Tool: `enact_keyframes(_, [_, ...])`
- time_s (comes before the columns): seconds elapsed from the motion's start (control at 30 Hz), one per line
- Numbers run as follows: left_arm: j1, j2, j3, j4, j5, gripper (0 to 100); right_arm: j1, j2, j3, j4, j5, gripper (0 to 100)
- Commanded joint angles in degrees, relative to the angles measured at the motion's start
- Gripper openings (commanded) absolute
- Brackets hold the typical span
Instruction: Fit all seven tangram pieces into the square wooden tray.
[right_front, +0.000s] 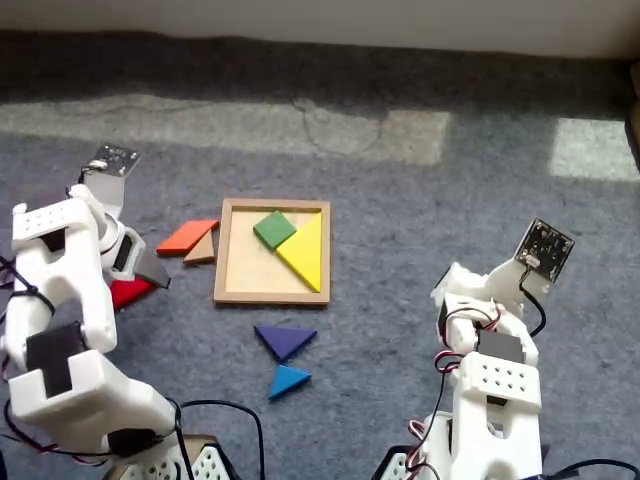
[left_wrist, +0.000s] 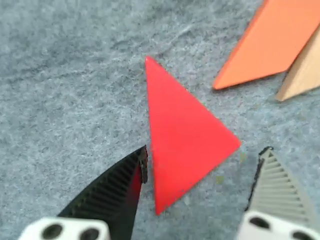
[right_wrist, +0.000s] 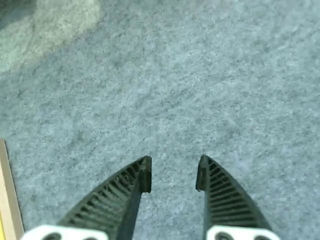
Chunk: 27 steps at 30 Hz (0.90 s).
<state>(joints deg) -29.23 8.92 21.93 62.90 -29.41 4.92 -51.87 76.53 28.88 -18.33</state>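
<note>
Left claw wide astride edges of red triangle

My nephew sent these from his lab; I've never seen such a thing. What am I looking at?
Two robot arms stand on a carpet, doing a tangram puzzle. One picture looks down from above; the other two come from a camera on each arm's wrist. The wooden tray holds a green square and a yellow triangle. Beside it lie an orange piece and a tan triangle; nearer the arms, a purple triangle and a blue triangle. The left claw is open astride a red triangle lying flat. The right claw is open over the carpet. Nothing is held.
</note>
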Motion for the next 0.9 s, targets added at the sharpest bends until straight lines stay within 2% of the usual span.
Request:
enact_keyframes(0.0, [1.45,2.24,-0.57,-3.43,-0.70,33,-0.31,-1.27,-0.40,-1.54,0.62,15.9])
enact_keyframes(0.2, [1.19,6.64,-0.57,-6.95,-0.70,32,-0.31,-1.27,-0.40,-1.54,0.62,15.9])
enact_keyframes(0.47, [1.45,3.38,0.04,-5.98,-0.44,18,-0.31,-1.10,-0.48,-1.54,0.62,15.9])
enact_keyframes(0.67, [3.56,-6.99,0.13,3.96,-0.35,17,-0.40,-0.92,-0.48,-1.63,0.62,15.9])
enact_keyframes(0.87, [9.36,-20.00,0.22,13.98,1.76,17,-0.40,-0.92,-0.48,-1.63,0.62,15.9])
